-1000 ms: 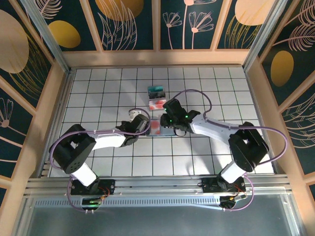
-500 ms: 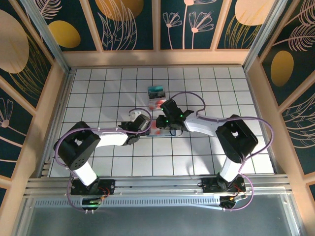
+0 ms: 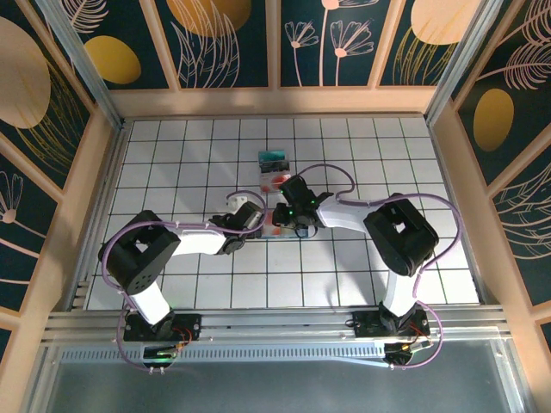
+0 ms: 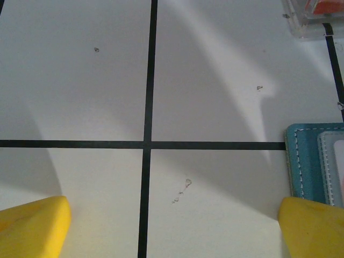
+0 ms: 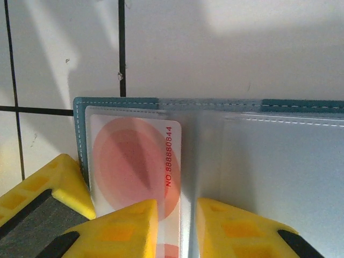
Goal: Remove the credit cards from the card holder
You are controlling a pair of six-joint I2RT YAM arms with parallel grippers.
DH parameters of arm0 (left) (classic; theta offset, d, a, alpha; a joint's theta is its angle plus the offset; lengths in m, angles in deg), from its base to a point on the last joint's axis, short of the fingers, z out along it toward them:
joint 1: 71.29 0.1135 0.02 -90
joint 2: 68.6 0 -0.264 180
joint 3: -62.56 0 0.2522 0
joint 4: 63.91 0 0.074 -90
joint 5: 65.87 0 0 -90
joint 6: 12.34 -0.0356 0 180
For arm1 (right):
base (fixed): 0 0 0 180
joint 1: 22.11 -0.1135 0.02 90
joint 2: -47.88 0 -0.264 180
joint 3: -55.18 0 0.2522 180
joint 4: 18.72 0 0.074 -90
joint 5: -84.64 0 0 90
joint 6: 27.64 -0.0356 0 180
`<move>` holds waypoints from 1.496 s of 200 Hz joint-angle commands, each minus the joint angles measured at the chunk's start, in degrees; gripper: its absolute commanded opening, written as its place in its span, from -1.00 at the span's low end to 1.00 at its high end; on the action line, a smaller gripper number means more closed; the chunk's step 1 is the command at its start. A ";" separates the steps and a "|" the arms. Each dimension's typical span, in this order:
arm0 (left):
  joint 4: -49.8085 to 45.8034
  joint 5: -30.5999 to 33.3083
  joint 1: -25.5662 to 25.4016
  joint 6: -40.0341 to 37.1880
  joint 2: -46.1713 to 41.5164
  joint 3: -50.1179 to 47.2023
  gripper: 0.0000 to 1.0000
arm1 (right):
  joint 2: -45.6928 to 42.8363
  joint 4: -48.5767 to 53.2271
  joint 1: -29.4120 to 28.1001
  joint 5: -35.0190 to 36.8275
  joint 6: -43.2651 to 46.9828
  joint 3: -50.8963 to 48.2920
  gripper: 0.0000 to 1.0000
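Card [image 5: 134, 161] in card holder [image 5: 285, 161] reads "NO 888880844".

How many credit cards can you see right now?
3: a teal card farthest back on the table, a whitish red-marked card just nearer, and a red-circled card inside the open card holder. More may be hidden inside it.

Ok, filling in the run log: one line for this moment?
left jaws: open over table | right jaws: part-closed over card | card: in open holder
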 commanded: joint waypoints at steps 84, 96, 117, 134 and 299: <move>-3.48 -1.89 0.20 0.41 1.69 -0.04 0.98 | 2.11 -6.41 1.66 -5.92 -3.16 -1.68 -0.46; -3.57 -1.93 0.18 0.41 1.59 -0.18 0.98 | 2.39 -5.71 1.68 -5.21 -3.30 -1.43 -0.46; -3.66 -1.70 0.21 0.50 1.60 -0.31 0.98 | 2.47 -4.10 1.70 -3.80 -3.48 -1.12 -0.45; -3.66 -1.67 0.15 0.66 1.60 -0.40 0.98 | 2.58 -2.31 1.68 -2.14 -3.79 -0.76 -0.41; -4.19 -4.13 -0.73 1.46 -0.02 -2.45 0.98 | -2.59 -31.25 4.36 -23.47 -7.65 -11.97 -0.50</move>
